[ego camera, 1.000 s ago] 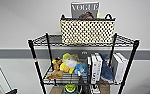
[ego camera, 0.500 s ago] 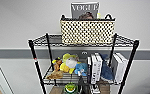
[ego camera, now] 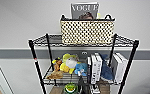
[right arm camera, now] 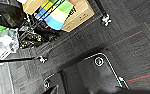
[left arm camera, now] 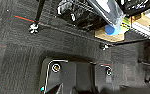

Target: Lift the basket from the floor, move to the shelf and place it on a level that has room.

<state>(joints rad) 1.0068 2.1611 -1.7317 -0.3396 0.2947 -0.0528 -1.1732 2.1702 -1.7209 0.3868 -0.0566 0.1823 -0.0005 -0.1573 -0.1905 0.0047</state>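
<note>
Cream checker-woven basket (ego camera: pixel 87 32) sits on the black wire shelf's (ego camera: pixel 131 53) top level (ego camera: pixel 47 40); either claw's state: cannot tell.

plush toys (ego camera: pixel 67 65) | white books (ego camera: pixel 95 68) | Vogue magazine (ego camera: pixel 85 10) | cardboard box (right arm camera: pixel 77 13)

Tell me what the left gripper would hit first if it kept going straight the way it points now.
Probably the dark carpet floor: the left wrist camera looks down on it, in front of the rack's castor wheel. Depth is unclear, so this is a judgement.

Office-like room, carpet tiles (left arm camera: pixel 21 55), grey wall (ego camera: pixel 21 22), wire rack (ego camera: pixel 131 50)
</note>
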